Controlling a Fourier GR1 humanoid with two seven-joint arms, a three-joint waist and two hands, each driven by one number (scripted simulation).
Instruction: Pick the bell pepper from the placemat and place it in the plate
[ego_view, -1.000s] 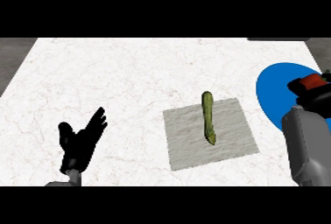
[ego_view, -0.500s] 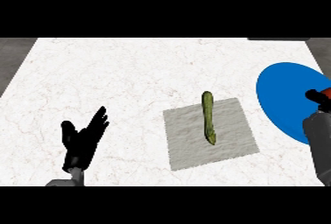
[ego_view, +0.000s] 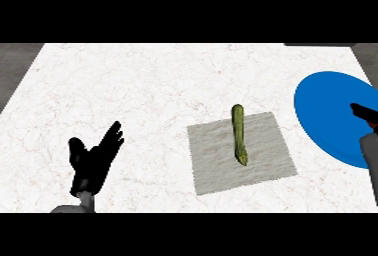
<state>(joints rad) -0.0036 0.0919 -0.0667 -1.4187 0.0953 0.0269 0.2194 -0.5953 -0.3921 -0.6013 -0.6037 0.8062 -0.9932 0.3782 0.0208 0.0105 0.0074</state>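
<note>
The right hand (ego_view: 365, 116) has slid further off the right edge, uncovering more blue plate (ego_view: 328, 112).

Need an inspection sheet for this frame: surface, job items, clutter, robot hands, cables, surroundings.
Surface: white marbled counter.
Job's things: red bell pepper, seen earlier in the right hand, now out of view. Grey placemat. Blue plate at right, partly cut off by the view's edge.
Clutter: long thin green vegetable lying lengthwise on the placemat.
Robot hands: left robot hand open, resting at lower left. Right robot hand at the right edge over the plate, mostly out of view.
Cables: nothing seen.
Surroundings: dark floor past the counter's edges.
</note>
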